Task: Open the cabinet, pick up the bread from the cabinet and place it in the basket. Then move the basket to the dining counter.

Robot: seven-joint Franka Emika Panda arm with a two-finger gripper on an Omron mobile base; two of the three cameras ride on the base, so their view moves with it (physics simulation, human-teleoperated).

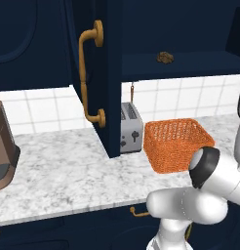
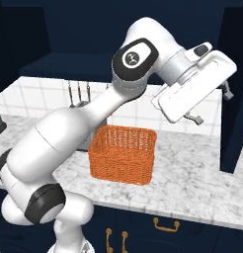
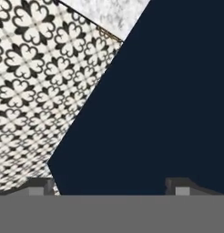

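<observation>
White square-tiled wall point(image 1: 49, 110) behind grey-veined marble worktop point(image 1: 63, 171). Silver toaster point(image 1: 131, 128) at back edge. Brass-pulled navy drawers point(image 2: 165, 225) below front edge. Black-and-white patterned floor point(image 3: 36, 91) underneath.

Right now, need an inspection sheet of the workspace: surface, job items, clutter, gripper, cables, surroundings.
Surface: marble worktop, white with grey veins, brass-handled drawers below.
Cabinet: door swung open, shelf inside exposed.
Bread: brown roll on the cabinet shelf, not yet picked.
Basket: orange mesh basket upright on the worktop, nothing in it, below the shelf.
Clutter: silver toaster left of the basket, apart from it; brown appliance at the far left edge.
Gripper: gripper open, holding nothing, facing a navy panel in the hand view.
Cables: nothing seen.
Surroundings: white tiled backsplash; patterned floor in the hand view.
</observation>
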